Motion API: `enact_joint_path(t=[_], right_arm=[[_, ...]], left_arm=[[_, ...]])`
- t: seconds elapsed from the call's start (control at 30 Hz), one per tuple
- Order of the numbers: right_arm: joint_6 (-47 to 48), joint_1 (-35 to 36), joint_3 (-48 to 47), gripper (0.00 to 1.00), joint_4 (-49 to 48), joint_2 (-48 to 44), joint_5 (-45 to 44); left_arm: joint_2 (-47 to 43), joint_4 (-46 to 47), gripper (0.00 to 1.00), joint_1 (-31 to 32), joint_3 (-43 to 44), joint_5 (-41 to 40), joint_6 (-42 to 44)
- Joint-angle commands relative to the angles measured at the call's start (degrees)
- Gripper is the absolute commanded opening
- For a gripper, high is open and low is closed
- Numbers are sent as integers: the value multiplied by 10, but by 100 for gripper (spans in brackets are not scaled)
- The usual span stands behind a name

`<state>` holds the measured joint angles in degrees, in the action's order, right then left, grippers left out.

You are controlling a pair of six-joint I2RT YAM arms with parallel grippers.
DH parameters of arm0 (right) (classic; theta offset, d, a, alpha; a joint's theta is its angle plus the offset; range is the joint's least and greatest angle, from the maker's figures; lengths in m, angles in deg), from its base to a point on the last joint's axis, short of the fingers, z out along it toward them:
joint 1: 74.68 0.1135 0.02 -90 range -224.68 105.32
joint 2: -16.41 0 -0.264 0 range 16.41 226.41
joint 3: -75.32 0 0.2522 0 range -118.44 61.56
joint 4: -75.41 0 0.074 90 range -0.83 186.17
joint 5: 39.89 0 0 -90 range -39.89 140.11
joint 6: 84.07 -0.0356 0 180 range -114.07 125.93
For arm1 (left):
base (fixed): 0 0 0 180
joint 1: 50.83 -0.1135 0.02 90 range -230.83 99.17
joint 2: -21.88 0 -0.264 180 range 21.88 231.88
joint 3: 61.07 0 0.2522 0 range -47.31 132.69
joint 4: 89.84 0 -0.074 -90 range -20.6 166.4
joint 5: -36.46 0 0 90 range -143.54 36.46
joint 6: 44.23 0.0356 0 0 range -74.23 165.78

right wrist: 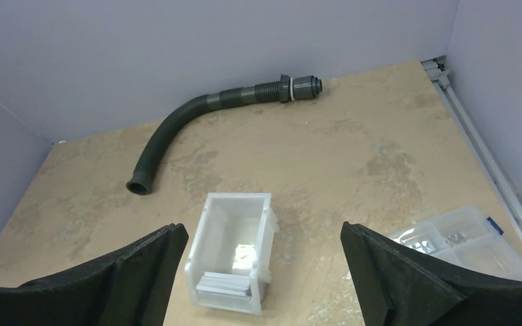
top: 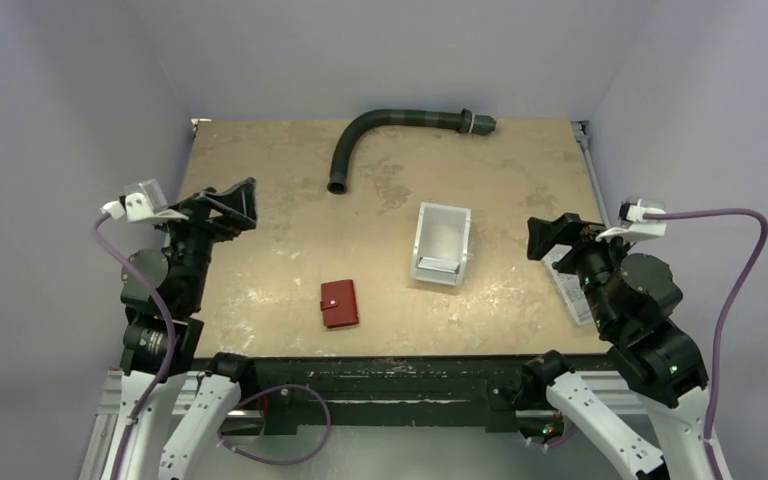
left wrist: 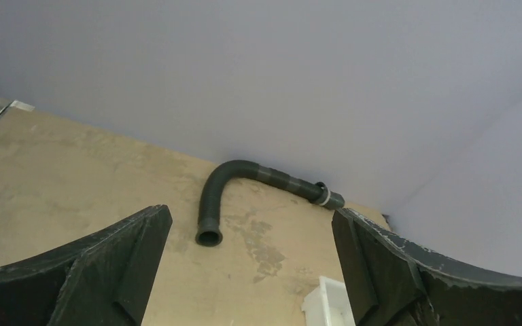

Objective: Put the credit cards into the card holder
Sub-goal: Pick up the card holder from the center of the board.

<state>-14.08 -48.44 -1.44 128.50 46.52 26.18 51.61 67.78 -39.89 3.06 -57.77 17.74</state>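
The table [top: 260, 290] is a worn tan board with purple-grey walls on three sides. One arm stands at each of its near corners, raised above the surface and touching nothing.

The left gripper [left wrist: 250, 216] has its jaws spread wide with nothing between them, and points toward the far side. The right gripper [right wrist: 262, 231] is likewise fully spread and empty, raised to the right of the white bin.

A dark grey corrugated hose [top: 360, 130] lies curved along the far edge, its open mouth facing the near side and a pale ring close to its other end.

The white bin [top: 425, 240] sits right of centre, open at the top. At the right edge, partly under the right arm, lies a clear compartmented box [right wrist: 462, 238] holding small parts.

The card holder [top: 339, 304] lies flat and closed on the table, near the front edge, left of the bin and apart from it, its snap tab on the left side.

The credit cards [right wrist: 224, 285] are a small pale stack inside the bin, at its near end.
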Motion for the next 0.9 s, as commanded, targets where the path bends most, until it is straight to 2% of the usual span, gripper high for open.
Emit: enact_joint_path(t=[0.0, 0.1, 0.17, 0.3, 0.4, 0.5, 0.63, 0.77, 0.87], right_arm=[[-8, 1, 0, 99, -14, 4, -20], [-3, 1, 1, 99, -17, 14, 20], [-1, 2, 22, 99, -32, 9, 55], [-53, 1, 70, 99, -39, 0, 63], [-51, 1, 82, 99, -43, 0, 114], [-48, 1, 95, 99, -60, -5, 175], [-38, 1, 118, 99, -95, 8, 272], [-67, 3, 156, 99, -160, 73, 403], [-105, 22, 194, 99, -213, 100, 437]], left_arm=[[11, -147, 100, -3, 45, -175, -125], [27, -238, 100, -3, 86, -186, -127], [21, -232, 100, -3, 84, -168, -102], [18, -204, 100, -3, 64, -70, -56], [66, -250, 100, -3, 60, -49, -71], [161, -300, 100, -3, 55, -1, -77], [216, -287, 100, -2, -31, 72, -117], [205, -222, 99, 6, -148, 90, -164], [194, -179, 96, 23, -188, 104, -185]])
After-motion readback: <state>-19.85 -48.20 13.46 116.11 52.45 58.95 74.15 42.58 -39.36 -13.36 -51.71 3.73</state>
